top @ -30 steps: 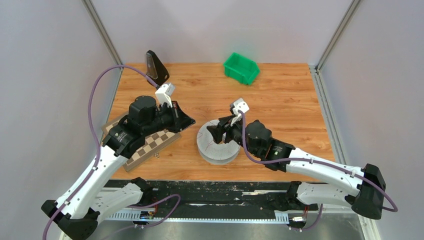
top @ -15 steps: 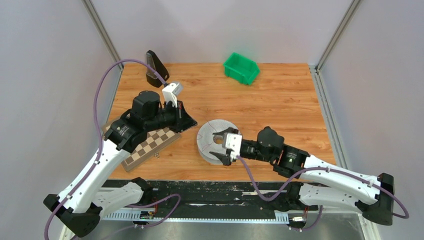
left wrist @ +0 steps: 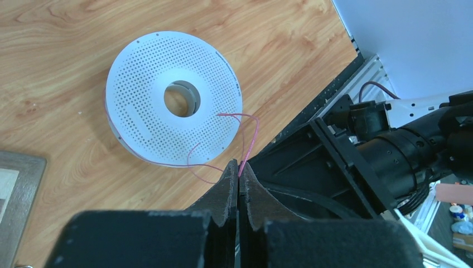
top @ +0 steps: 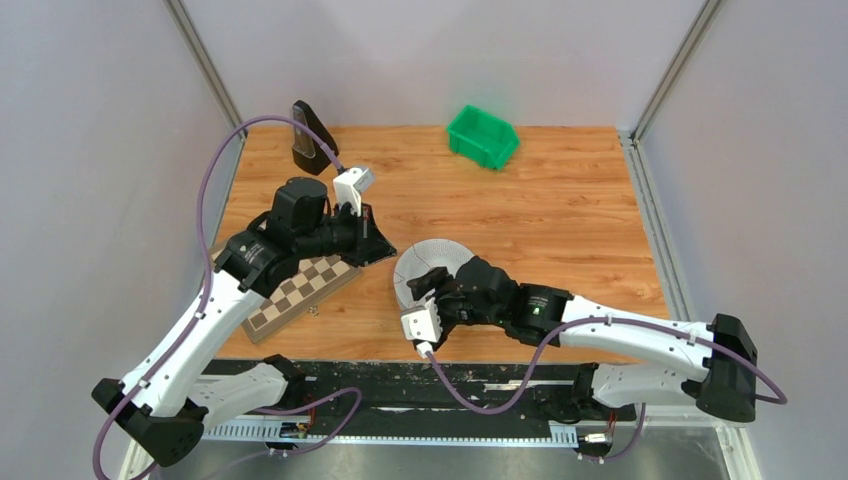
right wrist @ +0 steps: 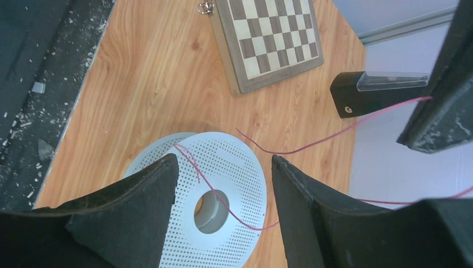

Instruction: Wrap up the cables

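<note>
The grey perforated reel (top: 442,252) lies flat on the wooden table, partly hidden under my right arm. It also shows in the left wrist view (left wrist: 139,100) and the right wrist view (right wrist: 234,167). A hair-fine pink cable (left wrist: 251,139) runs from the reel's rim across its top disc and up to my left gripper (left wrist: 239,167). That gripper is shut on the strand, just left of the reel in the top view (top: 385,250). My right gripper (right wrist: 223,162) is open and empty, hovering over the reel's near side (top: 433,287). The strand (right wrist: 312,146) crosses the centre hole.
A folded chessboard (top: 300,290) lies left of the reel, under my left arm. A black stand (top: 312,135) is at the back left and a green bin (top: 482,135) at the back. The table's near edge with a black rail (top: 420,375) is just on the near side of my right wrist.
My right arm has swung from the reel's far side round to its near side, its gripper now over the reel. My left gripper has barely shifted, still holding the strand.
</note>
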`<state>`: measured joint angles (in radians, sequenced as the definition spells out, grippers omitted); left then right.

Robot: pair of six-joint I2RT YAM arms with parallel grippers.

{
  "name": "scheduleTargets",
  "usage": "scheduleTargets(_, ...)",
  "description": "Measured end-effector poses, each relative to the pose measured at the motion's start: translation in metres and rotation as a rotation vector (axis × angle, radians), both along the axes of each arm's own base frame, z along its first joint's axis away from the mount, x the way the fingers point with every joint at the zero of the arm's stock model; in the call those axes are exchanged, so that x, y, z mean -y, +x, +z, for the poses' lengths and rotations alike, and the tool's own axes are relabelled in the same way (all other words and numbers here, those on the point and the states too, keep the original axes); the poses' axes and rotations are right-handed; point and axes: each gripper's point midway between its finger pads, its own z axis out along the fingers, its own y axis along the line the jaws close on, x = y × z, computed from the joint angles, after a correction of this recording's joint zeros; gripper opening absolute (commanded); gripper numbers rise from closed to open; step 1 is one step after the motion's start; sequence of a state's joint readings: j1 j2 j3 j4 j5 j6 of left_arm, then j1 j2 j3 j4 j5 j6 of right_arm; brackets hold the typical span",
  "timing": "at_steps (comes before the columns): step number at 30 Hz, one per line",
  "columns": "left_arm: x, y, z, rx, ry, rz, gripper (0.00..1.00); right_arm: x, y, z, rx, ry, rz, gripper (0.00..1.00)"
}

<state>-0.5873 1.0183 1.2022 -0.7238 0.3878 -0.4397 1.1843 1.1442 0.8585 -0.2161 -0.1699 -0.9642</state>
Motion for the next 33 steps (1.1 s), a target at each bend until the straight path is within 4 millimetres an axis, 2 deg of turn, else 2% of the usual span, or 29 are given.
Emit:
scheduleTargets(6, 0.000, -0.001, 0.003, 0.011, 0.006, -0.010, 0.00, -0.001, 0.004, -0.012, 0.043, -0.097, 0.011, 0.62)
scheduleTargets(12, -0.001, -0.001, 0.002, 0.011, 0.012, -0.015, 0.00, -0.001, 0.001, -0.032, 0.069, -0.193, 0.029, 0.53)
scheduleTargets(16, -0.001, -0.001, 0.002, 0.008, 0.013, -0.017, 0.00, 0.002, 0.011, -0.053, 0.102, -0.281, 0.000, 0.42)
scheduleTargets(19, -0.001, -0.002, 0.002, 0.005, 0.018, -0.019, 0.00, 0.006, 0.020, -0.064, 0.133, -0.334, -0.031, 0.29)
scheduleTargets(22, -0.002, -0.001, 0.005, 0.009, 0.027, -0.021, 0.00, 0.009, 0.026, -0.065, 0.161, -0.355, -0.052, 0.25)
scheduleTargets(27, -0.002, 0.001, 0.007, 0.016, 0.040, -0.026, 0.00, 0.011, 0.031, -0.063, 0.193, -0.367, -0.064, 0.01)
scheduleTargets(33, 0.000, 0.004, 0.001, 0.000, 0.058, -0.026, 0.00, 0.009, 0.031, -0.055, 0.185, -0.342, -0.077, 0.00)
